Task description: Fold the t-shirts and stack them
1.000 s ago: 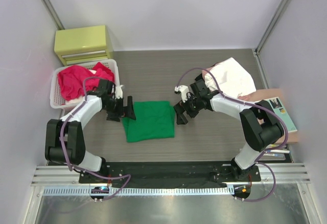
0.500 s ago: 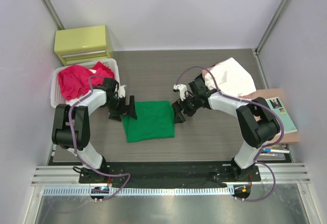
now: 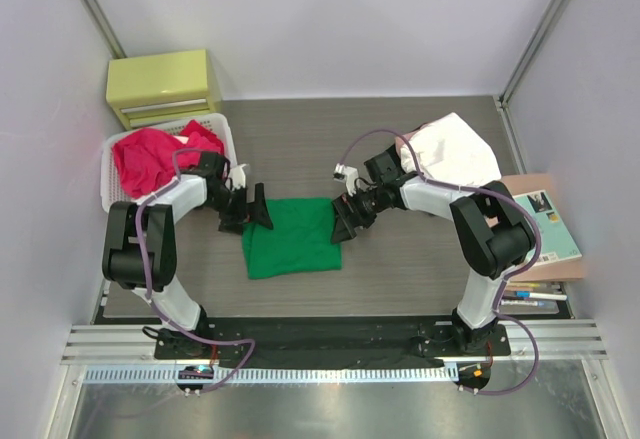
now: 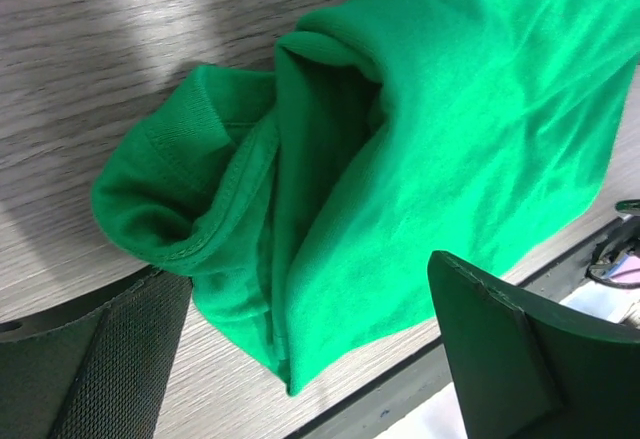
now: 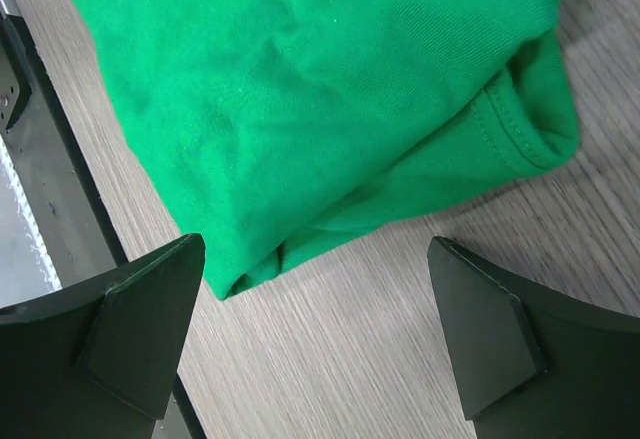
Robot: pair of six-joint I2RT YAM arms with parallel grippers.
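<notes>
— Cloth behaviour?
— Likely light, limp, sagging: bright green soft cloth t-shirt (image 3: 292,237), folded on grey wood-grain table (image 3: 400,269).
— Grip?
— Left gripper (image 3: 252,211) at its 10 o'clock corner, right gripper (image 3: 346,221) at 2 o'clock, both spread wide, empty. Pinch the layered corner hems.

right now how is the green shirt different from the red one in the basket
The green t-shirt lies folded flat on the table; the red t-shirt is bunched in the white basket. The green one sits between the open left claw and right claw; the red one has no claw at it. Both are soft cloth.
</notes>
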